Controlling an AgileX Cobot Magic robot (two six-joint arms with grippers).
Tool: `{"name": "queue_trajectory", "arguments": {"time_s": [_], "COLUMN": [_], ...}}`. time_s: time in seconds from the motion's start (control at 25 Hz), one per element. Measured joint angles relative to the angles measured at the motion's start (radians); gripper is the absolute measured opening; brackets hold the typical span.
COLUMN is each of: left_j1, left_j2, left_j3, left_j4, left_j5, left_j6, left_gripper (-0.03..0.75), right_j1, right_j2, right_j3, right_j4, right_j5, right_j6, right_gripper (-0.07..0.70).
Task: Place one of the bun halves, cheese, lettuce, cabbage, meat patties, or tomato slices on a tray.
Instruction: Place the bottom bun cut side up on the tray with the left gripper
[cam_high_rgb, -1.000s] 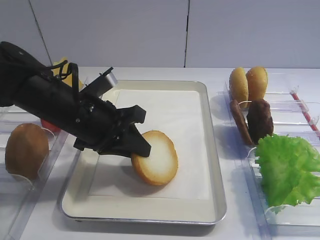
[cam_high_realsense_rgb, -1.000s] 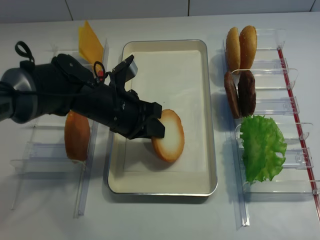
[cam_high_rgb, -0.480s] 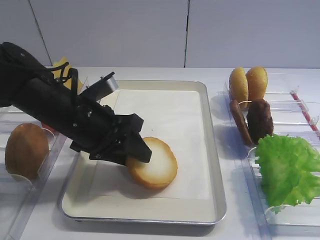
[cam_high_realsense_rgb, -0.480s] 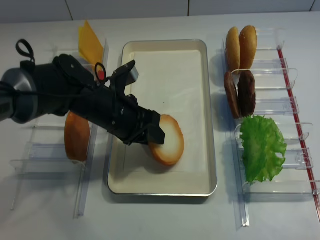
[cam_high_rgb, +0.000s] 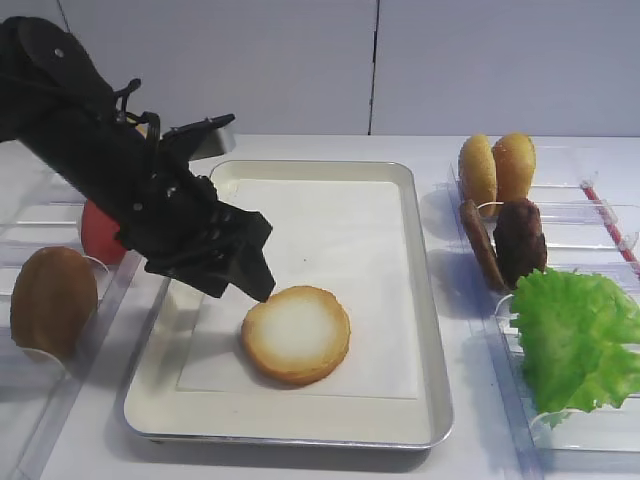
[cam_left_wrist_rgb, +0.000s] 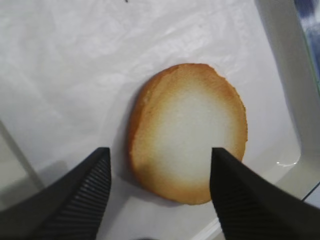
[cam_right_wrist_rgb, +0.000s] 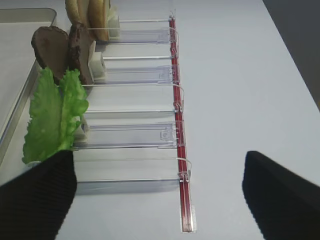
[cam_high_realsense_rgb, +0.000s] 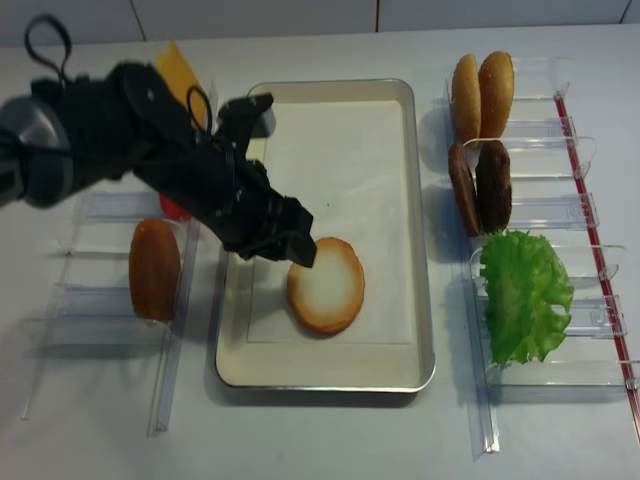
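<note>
Now, bun half (cam_high_rgb: 296, 334): lies flat, cut side up, on the tray (cam_high_rgb: 420, 300).
Left gripper (cam_left_wrist_rgb: 160, 185): low beside the bun, fingers (cam_left_wrist_rgb: 85, 187) spread, touching nothing.
Right gripper (cam_right_wrist_rgb: 157, 192): fingers apart, nothing between, beside the lettuce (cam_right_wrist_rgb: 52, 115).

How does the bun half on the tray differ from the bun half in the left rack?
The bun half on the tray lies flat, pale cut face up; the bun half in the left rack stands on edge, showing its brown crust. The first rests on white paper in the tray; the second sits between clear dividers. Both are round and golden brown.
</note>
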Motion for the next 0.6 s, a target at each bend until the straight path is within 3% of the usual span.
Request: {"name": "queue_trajectory", "arguments": {"time_s": [0.24,0.6], "left_j1": [0.0,0.0], "left_j2": [0.0,-0.094], "left_j3": [-0.083,-0.101], "left_j4": [0.222,0.279], "left_j5": [0.093,0.124], "left_j6": [-0.154,-0.203], "left_gripper": [0.424,0.424], "right_j1": [0.0,0.0], "right_j2": [0.0,0.0], "right_j3": [0.0,0.0], "right_j4": [0.0,0.0], "right_j5": [0.0,0.0], "right_j6": [0.0,0.0], "right_gripper": [0.694,0.694]}}
